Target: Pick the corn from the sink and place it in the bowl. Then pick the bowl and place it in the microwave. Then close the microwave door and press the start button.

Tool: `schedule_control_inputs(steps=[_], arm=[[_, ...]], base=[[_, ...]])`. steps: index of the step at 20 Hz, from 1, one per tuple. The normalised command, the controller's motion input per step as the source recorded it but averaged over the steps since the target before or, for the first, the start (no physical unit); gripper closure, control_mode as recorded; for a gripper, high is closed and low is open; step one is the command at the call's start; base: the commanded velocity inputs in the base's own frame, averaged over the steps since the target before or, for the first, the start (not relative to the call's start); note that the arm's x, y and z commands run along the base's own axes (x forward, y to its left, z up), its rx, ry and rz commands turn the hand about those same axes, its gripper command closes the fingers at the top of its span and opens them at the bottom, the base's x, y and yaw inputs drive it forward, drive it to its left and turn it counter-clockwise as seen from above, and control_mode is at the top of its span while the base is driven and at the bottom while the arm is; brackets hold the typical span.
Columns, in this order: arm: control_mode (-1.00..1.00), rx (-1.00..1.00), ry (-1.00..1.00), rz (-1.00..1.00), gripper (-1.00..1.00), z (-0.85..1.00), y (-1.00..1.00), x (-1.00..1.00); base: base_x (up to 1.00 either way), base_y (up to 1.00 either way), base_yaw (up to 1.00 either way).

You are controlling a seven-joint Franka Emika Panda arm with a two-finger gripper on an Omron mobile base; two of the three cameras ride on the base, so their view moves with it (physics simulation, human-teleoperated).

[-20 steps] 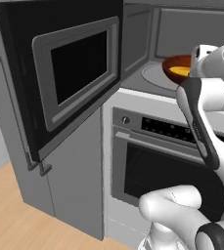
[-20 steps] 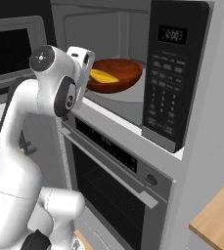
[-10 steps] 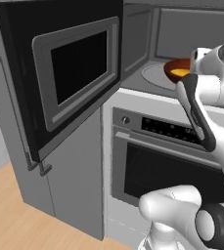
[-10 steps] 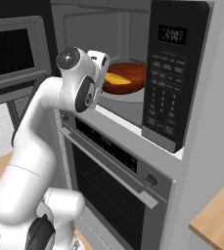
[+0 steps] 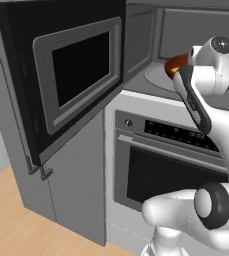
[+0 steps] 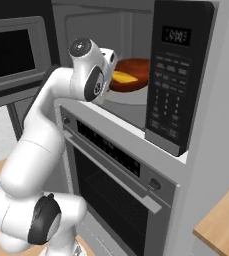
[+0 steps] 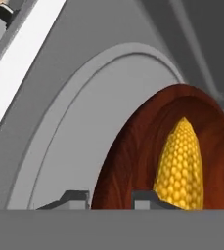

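The reddish-brown bowl (image 7: pixel 133 161) hangs inside the microwave (image 5: pixel 196 35), just above its pale turntable (image 7: pixel 84 127). The yellow corn (image 7: pixel 179 166) lies in the bowl, its tip pointing away from the hand. My gripper (image 7: pixel 111 197) is shut on the bowl's near rim, with one fingertip inside the bowl and one outside. From the right base the bowl (image 6: pixel 133 67) and corn (image 6: pixel 122 77) show just past the white wrist. The microwave door (image 5: pixel 76 70) stands wide open to the left. The sink is out of view.
The microwave's black control panel (image 6: pixel 173 75) sits right of the cavity. Below the cavity is the oven (image 5: pixel 171 160) with its glass door and control strip. A tall grey cabinet (image 5: pixel 76 190) stands under the open door. A wooden counter corner (image 6: pixel 221 225) is at the lower right.
The arm has reached forward and carried the bowl with the corn deeper into the microwave cavity, over the turntable. The grip on the rim is the same.
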Motion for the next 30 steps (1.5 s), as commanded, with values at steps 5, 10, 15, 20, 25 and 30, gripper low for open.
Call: schedule_control_inputs(steps=[5, 10, 15, 20, 25, 30], arm=[[-1.00, 0.00, -0.07, 0.00, -1.00, -0.21, 0.00, 0.07], [-1.00, 0.00, -0.30, 0.00, -1.00, -0.02, 0.27, -0.14], [-1.00, 0.00, -0.22, -0.01, -1.00, 0.15, 0.37, -0.69], [-1.00, 0.02, 0.05, 0.00, -1.00, 0.96, 0.26, -0.99], [-1.00, 0.00, 0.13, 0.00, -1.00, 0.64, 0.38, -1.00], [-1.00, 0.00, -0.11, 0.00, -1.00, -0.06, 0.68, -1.00]], base=[[0.00, 0.00, 0.00], [0.00, 0.00, 0.00], [0.00, 0.00, 0.00], [0.00, 0.00, 0.00], [0.00, 0.00, 0.00], [0.00, 0.00, 0.00]])
